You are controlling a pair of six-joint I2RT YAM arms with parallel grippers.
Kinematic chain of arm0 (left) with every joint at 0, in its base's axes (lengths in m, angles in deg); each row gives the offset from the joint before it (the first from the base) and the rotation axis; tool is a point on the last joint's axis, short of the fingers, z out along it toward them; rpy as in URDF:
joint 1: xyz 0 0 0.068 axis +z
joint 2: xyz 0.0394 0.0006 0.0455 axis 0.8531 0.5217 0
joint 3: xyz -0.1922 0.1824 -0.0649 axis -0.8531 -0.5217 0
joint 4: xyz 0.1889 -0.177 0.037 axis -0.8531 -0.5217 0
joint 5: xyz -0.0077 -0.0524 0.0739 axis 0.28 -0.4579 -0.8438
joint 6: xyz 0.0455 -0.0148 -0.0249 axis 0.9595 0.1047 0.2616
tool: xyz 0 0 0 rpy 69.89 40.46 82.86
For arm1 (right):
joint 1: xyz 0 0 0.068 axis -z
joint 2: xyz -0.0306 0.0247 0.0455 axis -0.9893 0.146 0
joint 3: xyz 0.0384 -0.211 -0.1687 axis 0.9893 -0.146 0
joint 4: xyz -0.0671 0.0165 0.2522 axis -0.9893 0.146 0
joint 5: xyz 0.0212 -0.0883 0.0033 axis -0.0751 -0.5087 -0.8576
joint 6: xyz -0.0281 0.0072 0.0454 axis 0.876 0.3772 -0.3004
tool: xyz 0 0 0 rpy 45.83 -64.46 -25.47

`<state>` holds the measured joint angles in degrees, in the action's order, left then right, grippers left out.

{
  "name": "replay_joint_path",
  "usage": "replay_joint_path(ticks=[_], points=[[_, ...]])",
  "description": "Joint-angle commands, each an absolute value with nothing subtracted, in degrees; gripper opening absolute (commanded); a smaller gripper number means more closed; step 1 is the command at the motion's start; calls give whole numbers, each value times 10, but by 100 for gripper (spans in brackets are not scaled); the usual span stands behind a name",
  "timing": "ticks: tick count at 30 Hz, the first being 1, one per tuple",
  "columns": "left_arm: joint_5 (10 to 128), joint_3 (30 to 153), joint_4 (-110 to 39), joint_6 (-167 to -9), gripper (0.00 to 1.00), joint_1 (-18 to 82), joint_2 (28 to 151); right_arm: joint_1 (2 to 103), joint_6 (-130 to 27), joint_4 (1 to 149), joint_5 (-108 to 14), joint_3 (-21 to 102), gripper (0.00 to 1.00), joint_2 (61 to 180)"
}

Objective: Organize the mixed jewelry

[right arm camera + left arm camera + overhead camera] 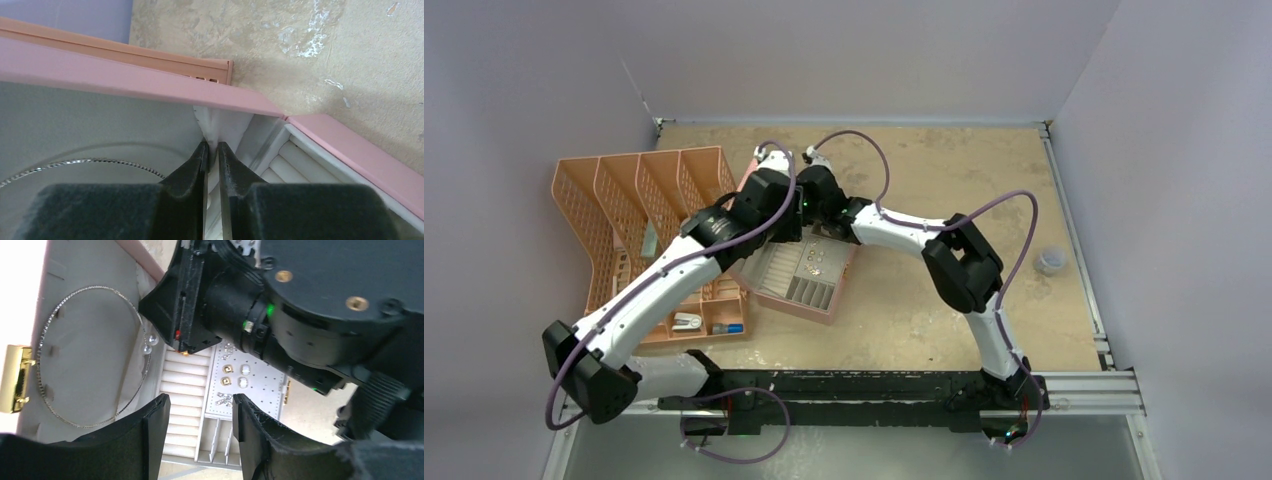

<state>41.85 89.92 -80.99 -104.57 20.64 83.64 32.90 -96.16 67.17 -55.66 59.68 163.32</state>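
Observation:
A thin silvery wire hoop (95, 286) lies in the grey lid of the open pink jewelry box (824, 305); it also shows in the right wrist view (90, 161). Two tiny gold studs (226, 375) and pale ones (244, 376) sit on the perforated white panel, with sparkly pieces (223, 399) below. Two small pearls (148, 344) lie by the lid's edge. My left gripper (200, 407) is open and empty above the ring rolls. My right gripper (212, 146) is shut, a slit between its tips, at the hinge corner beside the hoop. Only white lining shows between its tips (186, 351); I see nothing held.
A peach mesh organizer (624, 190) stands left of the box, with a white clip (687, 321) and a blue-capped tube (727, 327) in its front tray. A small clear cup (1050, 261) stands at the right edge. A gold clasp (15, 377) is on the lid's rim.

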Motion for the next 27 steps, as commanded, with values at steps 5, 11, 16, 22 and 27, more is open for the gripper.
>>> replay_joint_path(ticks=[5, 11, 16, 22, 27], points=[[343, 899, -812, -1076, 48, 209, 873, 349, -951, 597, -485, 515, 10, 1611], [327, 878, -794, -1095, 47, 223, 890, 358, -950, 565, -458, 488, 5, 1608], [331, 875, -794, -1103, 45, 239, 919, 361, -943, 542, -439, 462, 0, 1601], [328, 864, -786, -1117, 43, 259, 933, 361, -909, 480, -377, 414, 0, 1571], [342, 857, -781, -1127, 42, 282, 937, 361, -900, 455, -358, 407, 0, 1550]])
